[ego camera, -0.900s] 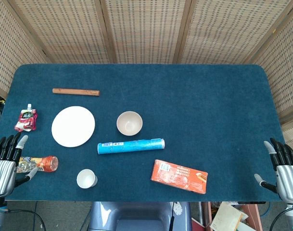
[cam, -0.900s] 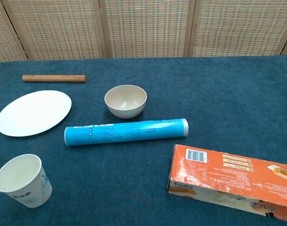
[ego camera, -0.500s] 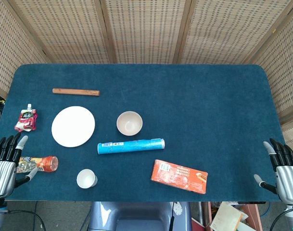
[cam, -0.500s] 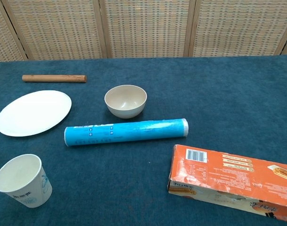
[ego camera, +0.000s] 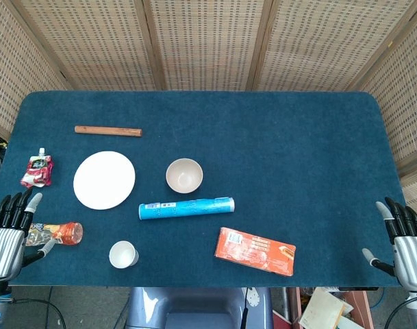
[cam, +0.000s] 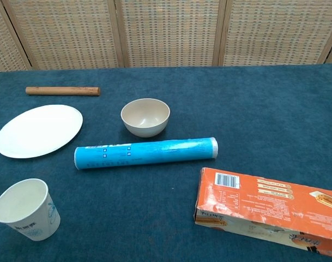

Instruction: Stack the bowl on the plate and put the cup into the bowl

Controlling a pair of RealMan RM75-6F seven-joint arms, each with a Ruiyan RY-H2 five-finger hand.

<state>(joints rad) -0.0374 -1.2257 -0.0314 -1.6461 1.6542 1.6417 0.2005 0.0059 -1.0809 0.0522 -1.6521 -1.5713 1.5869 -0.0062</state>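
both hands are parked at the near corners of the bench, holding nothing. your left hand (ego camera: 8,233) has its fingers spread, and so does your right hand (ego camera: 403,236). neither shows in the chest view.

nearest task item is the cup (ego camera: 123,254), upright at the near edge, on the left side. beside your left hand lies a small bottle (ego camera: 54,233) on its side, between the hand and the cup's lane.

next row back: an orange box (ego camera: 255,251) right of centre, and a blue tube (ego camera: 186,207) lying with its long axis left-right, just in front of the bowl.

the bowl (ego camera: 184,175) sits upright, mouth up, right behind the tube. the plate (ego camera: 104,179) is just to its left, apart from it and bare. a red pouch (ego camera: 37,170) lies left of the plate, and a wooden stick (ego camera: 108,130) lies behind it.

key relation: bowl, plate and cup all sit in the left half, so your left hand is clearly nearer. the bowl lies forward and to the right of it. my read: the bowl only needs a short move leftward onto the plate. come in from above or the left so you clear the tube.

nothing stacked yet.
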